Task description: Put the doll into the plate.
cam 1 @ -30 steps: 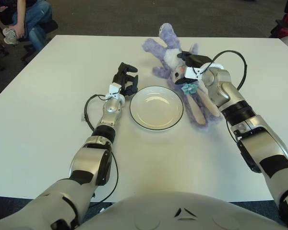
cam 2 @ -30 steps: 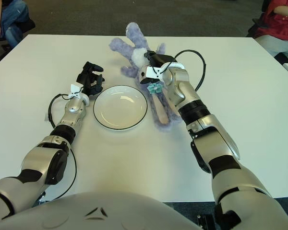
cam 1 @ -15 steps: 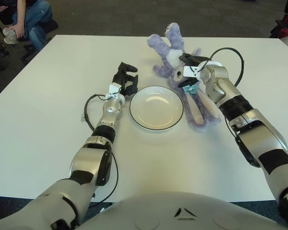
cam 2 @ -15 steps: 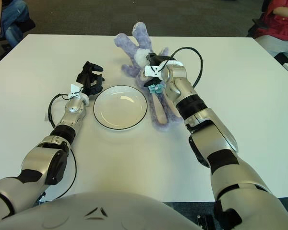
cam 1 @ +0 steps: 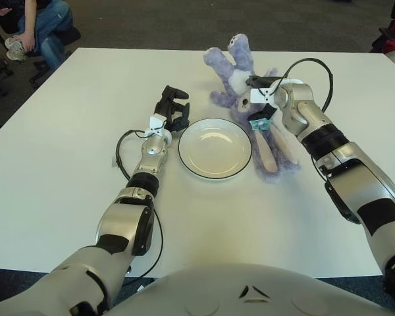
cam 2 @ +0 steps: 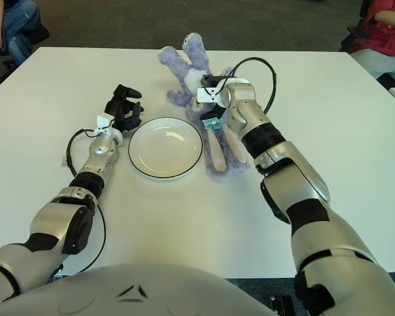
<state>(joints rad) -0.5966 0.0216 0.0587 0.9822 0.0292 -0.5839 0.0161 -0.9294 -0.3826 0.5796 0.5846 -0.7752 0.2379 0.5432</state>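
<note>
One soft lilac plush rabbit doll (cam 1: 253,99) lies on the white surface (cam 1: 66,164), just to the right of the round white plate with a thin dark rim (cam 1: 214,148) and not inside it. Its long axis runs from far to near, leaning slightly rightward as it comes closer: the legs and feet point toward the far edge, one foot raised, while the two long ears with pale pink inner faces trail toward the robot, ending beside the plate's right rim. A small teal bow sits at the doll's neck, near the middle of its length.

Over the doll's head and chest sits the right hand (cam 1: 262,89), with its dark fingers (cam 2: 208,83) down against the plush; whether they have actually closed on the toy cannot be told, as the wrist and cable hide much of the contact.

Nothing lies in the plate; its shallow bowl shows bare.

Beside the plate's upper left rim is the left hand (cam 1: 170,108), black fingers curled loosely inward and holding nothing.
</note>
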